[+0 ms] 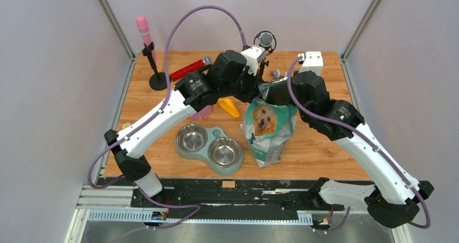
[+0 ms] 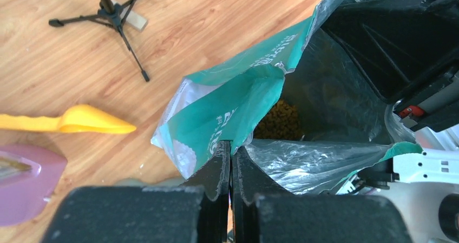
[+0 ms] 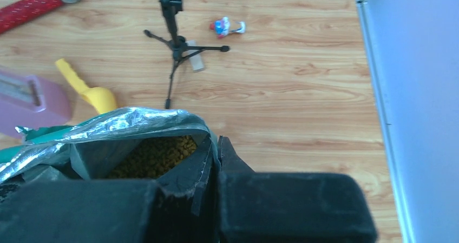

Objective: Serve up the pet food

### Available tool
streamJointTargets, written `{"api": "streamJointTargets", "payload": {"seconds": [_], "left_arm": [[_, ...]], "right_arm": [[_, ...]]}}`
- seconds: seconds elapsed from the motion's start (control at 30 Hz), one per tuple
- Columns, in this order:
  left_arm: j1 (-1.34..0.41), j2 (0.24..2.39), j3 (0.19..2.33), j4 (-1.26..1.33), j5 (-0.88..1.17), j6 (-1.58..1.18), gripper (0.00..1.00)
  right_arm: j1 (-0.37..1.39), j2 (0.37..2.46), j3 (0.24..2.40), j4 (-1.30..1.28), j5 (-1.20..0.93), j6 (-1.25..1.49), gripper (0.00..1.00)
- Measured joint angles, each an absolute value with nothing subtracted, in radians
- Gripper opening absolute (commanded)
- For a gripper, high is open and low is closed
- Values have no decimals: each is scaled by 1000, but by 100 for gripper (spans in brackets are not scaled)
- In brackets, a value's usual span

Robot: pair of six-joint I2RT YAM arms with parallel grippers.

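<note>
Left jaws and right jaws each pinch shut on opposite rims of the bag (image 2: 216,124) of pet food (image 2: 279,118).

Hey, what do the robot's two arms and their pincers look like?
The left arm and right arm have white links with chunky black joints and bases. A purple cable loops along each. The left pincer and right pincer are black, with two flat tapering fingers.
</note>
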State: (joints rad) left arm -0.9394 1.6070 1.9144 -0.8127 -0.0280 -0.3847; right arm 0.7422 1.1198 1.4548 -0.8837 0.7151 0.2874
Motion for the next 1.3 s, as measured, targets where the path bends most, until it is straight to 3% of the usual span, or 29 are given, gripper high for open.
{"api": "streamJointTargets", "payload": {"seconds": [0.43,0.6,0.67,0.7,0.77,0.93,1.03,1.2,1.3], "left_arm": [[-942,1942,2354,-894,17,-291,1],[-941,2031,2411,-880,-29,-290,17],[-934,2035,2411,-873,-59,-294,40],[-932,2035,2411,-871,-68,-295,67],[-928,2033,2411,-862,-81,-296,95],[-923,2029,2403,-835,-88,-312,100],[-921,2003,2365,-815,-64,-323,100],[-921,1856,2155,-759,9,-342,100],[-921,1770,2071,-730,22,-347,100]], "right_arm": [[563,1068,1452,-748,717,-46,0],[544,1055,1364,-675,714,-1,0],[544,1055,1345,-646,695,25,2],[543,1055,1340,-638,691,33,7],[542,1055,1340,-633,694,44,19],[514,1041,1341,-598,727,65,37],[472,1018,1343,-587,745,66,42],[397,987,1352,-574,747,71,55],[378,986,1356,-569,714,73,71]]}}
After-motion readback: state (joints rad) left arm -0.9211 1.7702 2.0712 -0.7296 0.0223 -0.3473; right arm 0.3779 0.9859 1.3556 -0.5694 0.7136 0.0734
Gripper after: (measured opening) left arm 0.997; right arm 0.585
